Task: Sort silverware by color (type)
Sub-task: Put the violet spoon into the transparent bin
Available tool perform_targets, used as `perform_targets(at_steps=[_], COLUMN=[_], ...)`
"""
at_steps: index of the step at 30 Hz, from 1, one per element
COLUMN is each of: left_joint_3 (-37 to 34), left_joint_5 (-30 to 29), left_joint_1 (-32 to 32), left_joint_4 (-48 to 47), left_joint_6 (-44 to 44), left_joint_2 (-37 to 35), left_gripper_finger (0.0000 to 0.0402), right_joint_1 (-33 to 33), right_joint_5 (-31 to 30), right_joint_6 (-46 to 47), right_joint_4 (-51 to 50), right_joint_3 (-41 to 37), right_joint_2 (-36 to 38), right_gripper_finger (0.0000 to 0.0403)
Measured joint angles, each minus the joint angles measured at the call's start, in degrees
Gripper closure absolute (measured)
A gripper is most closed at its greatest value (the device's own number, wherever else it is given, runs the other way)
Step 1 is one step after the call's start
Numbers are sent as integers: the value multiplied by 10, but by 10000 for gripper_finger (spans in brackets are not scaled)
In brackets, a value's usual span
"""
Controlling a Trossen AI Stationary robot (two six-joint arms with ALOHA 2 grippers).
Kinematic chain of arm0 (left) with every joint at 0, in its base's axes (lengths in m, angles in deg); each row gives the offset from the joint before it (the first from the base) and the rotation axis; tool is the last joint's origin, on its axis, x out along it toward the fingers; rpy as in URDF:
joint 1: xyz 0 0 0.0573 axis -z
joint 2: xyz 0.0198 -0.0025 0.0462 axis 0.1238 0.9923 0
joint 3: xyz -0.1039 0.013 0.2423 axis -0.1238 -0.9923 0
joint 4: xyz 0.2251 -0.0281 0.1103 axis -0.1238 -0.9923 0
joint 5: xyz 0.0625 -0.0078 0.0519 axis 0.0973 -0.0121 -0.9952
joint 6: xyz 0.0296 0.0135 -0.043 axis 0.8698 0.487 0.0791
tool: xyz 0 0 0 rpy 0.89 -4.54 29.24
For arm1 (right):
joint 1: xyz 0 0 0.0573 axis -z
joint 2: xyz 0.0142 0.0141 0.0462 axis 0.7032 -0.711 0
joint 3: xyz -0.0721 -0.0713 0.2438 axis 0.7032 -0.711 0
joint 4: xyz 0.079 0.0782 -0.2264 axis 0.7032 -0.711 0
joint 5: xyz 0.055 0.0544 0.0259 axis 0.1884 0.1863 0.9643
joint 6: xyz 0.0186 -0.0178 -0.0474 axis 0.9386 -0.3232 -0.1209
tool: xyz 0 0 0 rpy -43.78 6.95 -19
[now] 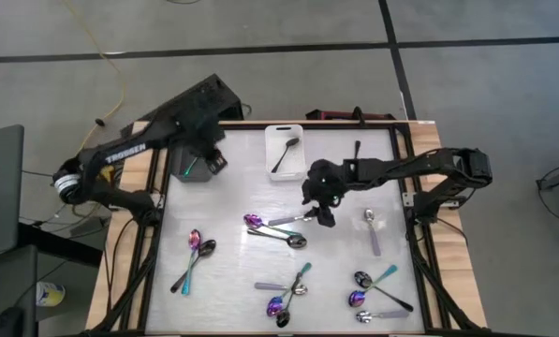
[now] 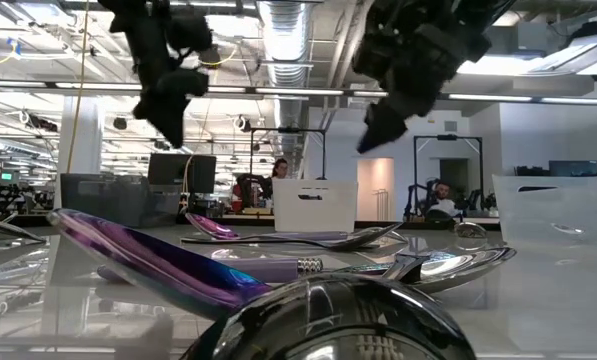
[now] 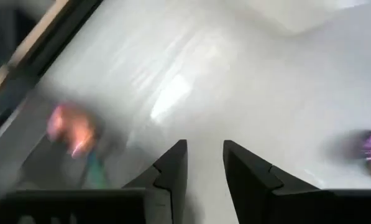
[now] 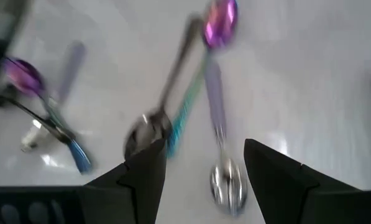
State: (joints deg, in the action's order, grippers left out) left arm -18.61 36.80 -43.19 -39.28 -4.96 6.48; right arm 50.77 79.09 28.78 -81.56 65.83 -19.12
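Silverware sorting, mid-task. The silverware lies mostly loose on the white tabletop (image 1: pixel 232 281), taking the white bin (image 1: pixel 285 137) at the far edge as landmark. One black spoon (image 1: pixel 286 154) already lies inside that bin, presumably the start of a black group. Another black spoon (image 1: pixel 356 150) lies on the tabletop just right of the bin. A crossed cluster of three spoons (image 1: pixel 281 229), a purple bowl among them, sits in front of the bin near the tabletop's middle. A silver spoon (image 1: pixel 372 229) lies in front of the bin and well to its right. Further mixed groups lie nearest the front edge: a pair (image 1: pixel 195 257) to the left, a group (image 1: pixel 286 292) in the middle, a group (image 1: pixel 377 288) to the right. Colours are still intermingled, so most of the sort appears undone.

The right pincer (image 1: pixel 322 212) hovers just right of the central cluster, its fingers spread wide and empty; its wrist view shows the spoons between and beyond the fingers, which suggests it is lining up on one of them.

The left pincer (image 1: pixel 204 165) is poised over a grey bin (image 1: pixel 191 165) left of the white bin, fingers partly apart with nothing between them; a teal-handled, pinkish-orange spoon (image 3: pixel 79 140) shows blurred in the grey bin beside its fingers, so this bin seems to collect the teal-handled type.
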Motion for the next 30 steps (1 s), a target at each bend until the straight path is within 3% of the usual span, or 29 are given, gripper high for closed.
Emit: perform_targets(at_steps=[4, 8, 12, 16, 24, 30], left_joint_3=[-74, -158, -227, -229, -113, -1], left_joint_5=[53, 131, 143, 137, 122, 116], left_joint_1=[95, 176, 245, 284, 304, 309], left_joint_4=[169, 396, 648, 763, 719, 565], left_joint_6=[32, 71, 90, 88, 70, 62], left_joint_2=[-36, -40, 7, 86, 250, 317], left_gripper_finger=[313, 313, 313, 313, 297, 246], right_joint_1=[-10, -9, -13, -16, -43, -71], right_joint_5=[-45, -47, -47, -65, -122, -135], right_joint_6=[27, 50, 74, 104, 120, 117], right_joint_4=[-59, -61, -89, -120, -162, -171], right_joint_3=[0, 0, 0, 1, 0, 0], right_joint_2=[0, 0, 11, 26, 55, 56], right_gripper_finger=[164, 165, 165, 165, 165, 165])
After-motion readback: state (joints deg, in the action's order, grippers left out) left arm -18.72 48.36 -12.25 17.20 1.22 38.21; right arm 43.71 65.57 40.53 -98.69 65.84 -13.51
